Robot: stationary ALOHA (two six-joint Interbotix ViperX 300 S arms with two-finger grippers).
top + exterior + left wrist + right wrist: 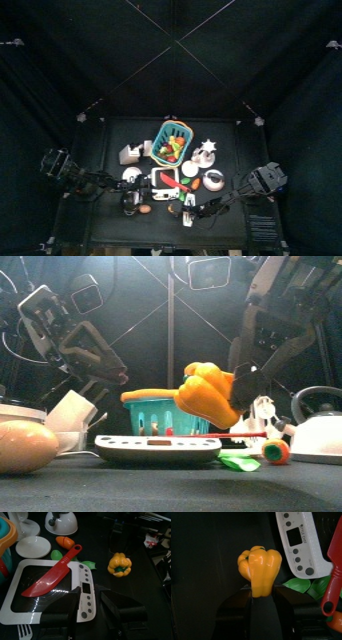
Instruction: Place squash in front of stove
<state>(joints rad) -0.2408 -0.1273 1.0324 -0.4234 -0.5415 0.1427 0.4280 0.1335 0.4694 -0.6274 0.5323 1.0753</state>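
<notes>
squash (pixel 259 569) in right tool (pixel 258 597)

Right gripper (pixel 259 596) jaws part-spread around squash (pixel 259 568); left arm apparently idle, low.

Robot lab pen: black curtains (pixel 54 60); small black table (pixel 114 140); toy kitchenware.

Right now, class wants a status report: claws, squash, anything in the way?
Right claw gripping the squash, lifted clear of the table. Left claw empty, hovering by the stove. Red knife lies across the stove top; nothing seen blocking the front.
</notes>
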